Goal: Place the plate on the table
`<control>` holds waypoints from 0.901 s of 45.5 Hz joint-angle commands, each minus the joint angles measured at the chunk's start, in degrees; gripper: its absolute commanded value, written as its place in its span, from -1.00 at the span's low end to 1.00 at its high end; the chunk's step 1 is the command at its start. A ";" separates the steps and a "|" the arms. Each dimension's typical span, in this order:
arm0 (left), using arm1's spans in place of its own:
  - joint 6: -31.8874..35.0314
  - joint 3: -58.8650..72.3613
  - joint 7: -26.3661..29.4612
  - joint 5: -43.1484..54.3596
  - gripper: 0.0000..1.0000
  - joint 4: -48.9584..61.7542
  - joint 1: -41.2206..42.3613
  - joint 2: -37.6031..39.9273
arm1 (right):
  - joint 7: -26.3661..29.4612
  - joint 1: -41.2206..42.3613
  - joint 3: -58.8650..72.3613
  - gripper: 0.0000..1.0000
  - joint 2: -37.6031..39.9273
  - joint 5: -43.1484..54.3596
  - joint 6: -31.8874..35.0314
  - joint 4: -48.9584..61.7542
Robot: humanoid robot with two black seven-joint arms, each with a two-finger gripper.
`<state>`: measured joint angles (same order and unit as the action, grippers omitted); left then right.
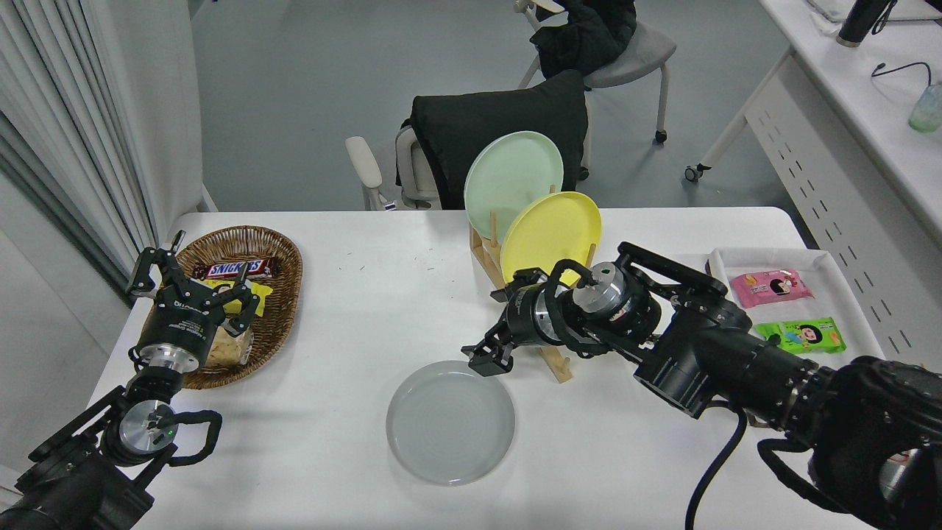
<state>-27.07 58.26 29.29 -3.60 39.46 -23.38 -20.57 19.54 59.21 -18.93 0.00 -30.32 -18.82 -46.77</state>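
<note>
One grey plate (450, 422) flat on the white counter (368, 294).
Right gripper (486, 358) is seen just above the plate's far rim, jaws empty and fully open; left gripper (193, 283) is parked over the wicker basket (283, 294), jaws apart.

Right arm reaches in from lower right, wrist turned leftward, right gripper (487, 358) held low, fingers fully open, gripping nothing. Left arm parked lower left, left gripper (193, 274) fingers spread, pointing away.

Wooden rack (515, 294) crowds right hand (487, 358); table (368, 309) leftward open.
</note>
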 commanded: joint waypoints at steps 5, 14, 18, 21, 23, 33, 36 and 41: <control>0.00 0.01 -0.03 0.00 0.96 0.00 0.00 0.00 | -0.03 2.93 0.56 1.00 0.00 11.59 11.34 -1.13; 0.00 0.01 -0.03 0.00 0.96 0.00 0.00 0.00 | -0.29 5.48 -0.75 1.00 1.14 16.61 19.95 -2.27; 0.00 0.01 -0.03 0.00 0.96 0.00 0.00 0.00 | -0.29 6.27 -1.64 1.00 2.90 18.45 23.38 -2.53; 0.00 0.01 -0.03 0.00 0.96 0.00 0.00 0.00 | -0.38 7.23 -2.51 1.00 4.04 20.64 24.35 -2.53; 0.00 0.01 -0.03 0.00 0.96 0.00 0.00 0.00 | -0.38 7.94 -3.74 1.00 4.74 22.05 24.44 -2.45; 0.00 0.01 -0.03 0.00 0.96 0.00 0.00 0.00 | -0.47 9.78 -13.93 1.00 9.23 26.89 24.35 -2.45; 0.00 -0.07 0.06 0.00 0.96 0.00 0.00 0.00 | -0.56 10.31 -15.78 1.00 10.89 29.08 24.35 -2.36; 0.00 0.01 -0.03 0.00 0.96 0.00 0.00 0.00 | -0.64 11.89 -17.46 1.00 14.50 31.55 24.35 -2.36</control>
<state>-27.07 58.27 29.30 -3.60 39.46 -23.38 -20.56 19.09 68.32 -30.29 8.41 -4.76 4.60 -49.14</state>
